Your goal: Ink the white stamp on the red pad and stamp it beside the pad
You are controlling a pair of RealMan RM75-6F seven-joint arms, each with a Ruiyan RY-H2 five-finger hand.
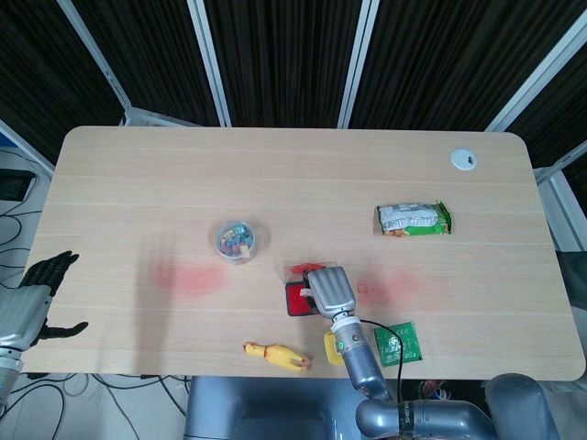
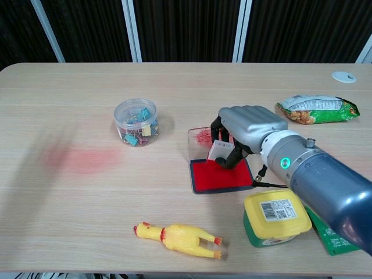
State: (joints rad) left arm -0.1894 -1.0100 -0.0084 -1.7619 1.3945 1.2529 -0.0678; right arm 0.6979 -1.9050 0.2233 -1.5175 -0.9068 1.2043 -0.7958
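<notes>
1. The white stamp is pinched in the right hand, fingers curled around it from above.
2. The stamp is held tilted over the back edge of the red pad; whether its face touches the ink cannot be told from the chest view, probably just clear of it.
3. In the head view the stamp is mostly hidden under the right hand; only the left part of the red pad is seen.
4. The pad's clear lid is seen lying flat just behind the pad, smeared with red.
5. The left hand is seen only in the head view, over the table's left edge, fingers spread, nothing held.
6. A clear tub of binder clips is placed to the left of the pad, well apart.
7. A yellow rubber chicken is laid near the front edge, in front of the pad.
8. A yellow-lidded green tub is placed just right of the pad's front corner, under the right forearm.
9. A green packet is laid beside that tub; a snack bag is laid further back on the right.
10. Faint red stains are seen on the tabletop at left.
</notes>
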